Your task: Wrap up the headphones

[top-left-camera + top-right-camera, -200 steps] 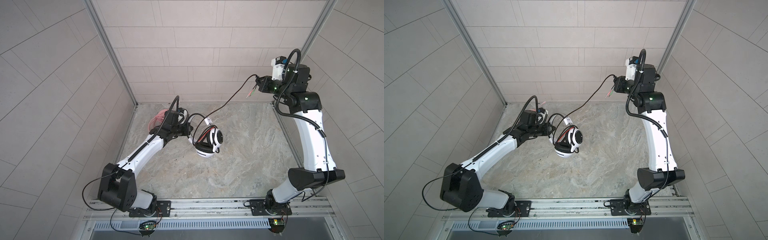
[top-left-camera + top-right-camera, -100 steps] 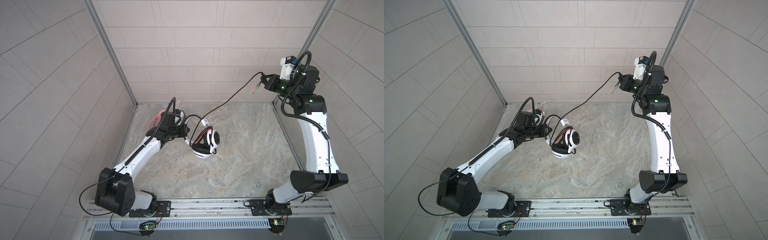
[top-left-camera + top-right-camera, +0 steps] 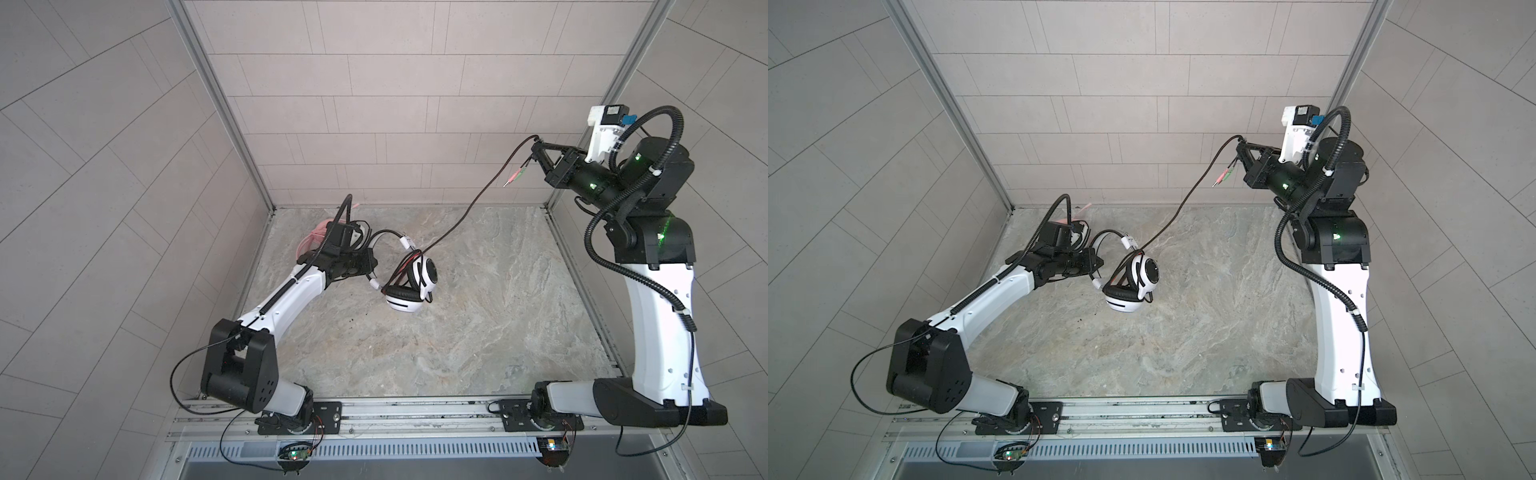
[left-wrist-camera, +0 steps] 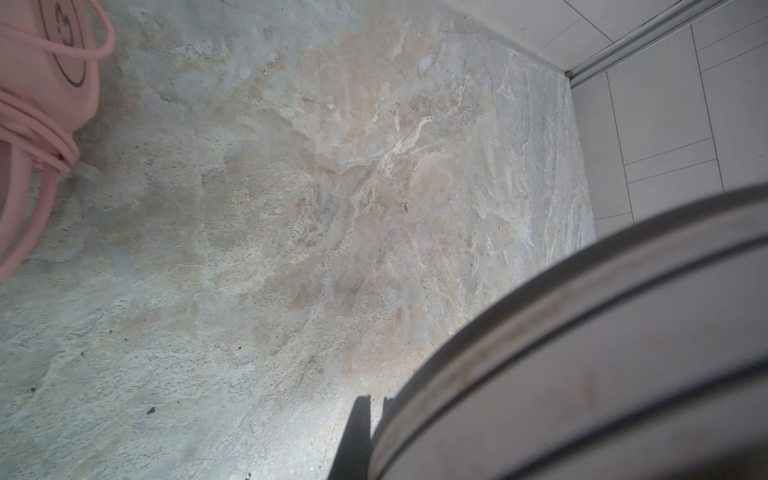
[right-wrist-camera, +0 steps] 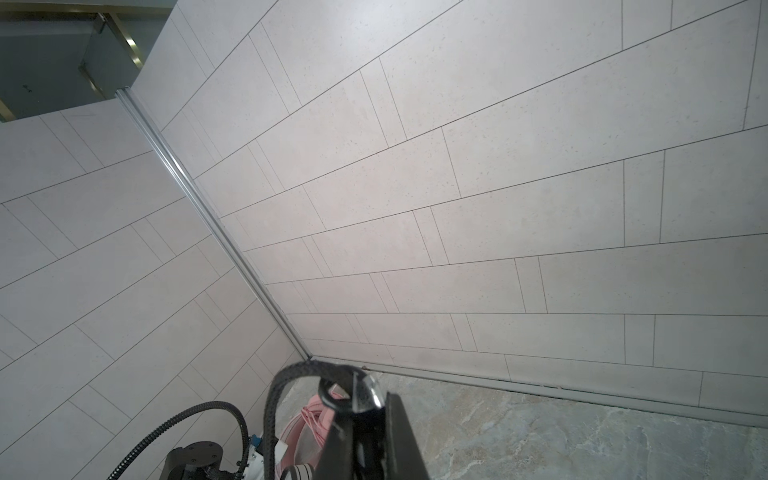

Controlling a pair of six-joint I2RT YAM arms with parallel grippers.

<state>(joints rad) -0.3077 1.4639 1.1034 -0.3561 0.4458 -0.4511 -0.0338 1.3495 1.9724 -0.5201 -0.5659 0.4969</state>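
Observation:
The white-and-black striped headphones (image 3: 409, 289) (image 3: 1131, 289) hang just above the stone floor, left of centre. My left gripper (image 3: 371, 266) (image 3: 1096, 264) is shut on their headband (image 4: 582, 353), which fills the near corner of the left wrist view. Their black cable (image 3: 469, 203) (image 3: 1183, 203) rises in a nearly straight line to my right gripper (image 3: 536, 145) (image 3: 1241, 145) (image 5: 365, 399). That gripper is shut on the cable (image 5: 282, 382) near its end, high at the far right. The coloured plugs (image 3: 514, 176) dangle below it. The pink headphones (image 3: 311, 243) (image 4: 37, 83) (image 5: 316, 419) lie mostly hidden behind the left arm.
Tiled walls close the cell on three sides, with metal corner posts (image 3: 224, 104) at the back. The stone floor (image 3: 457, 332) stretches in front of the headset. The arm bases sit on a rail (image 3: 415, 411) at the near edge.
The right gripper has swung up and toward the far right corner with the cable end, drawing the cable straighter. The left gripper and headset shifted slightly left.

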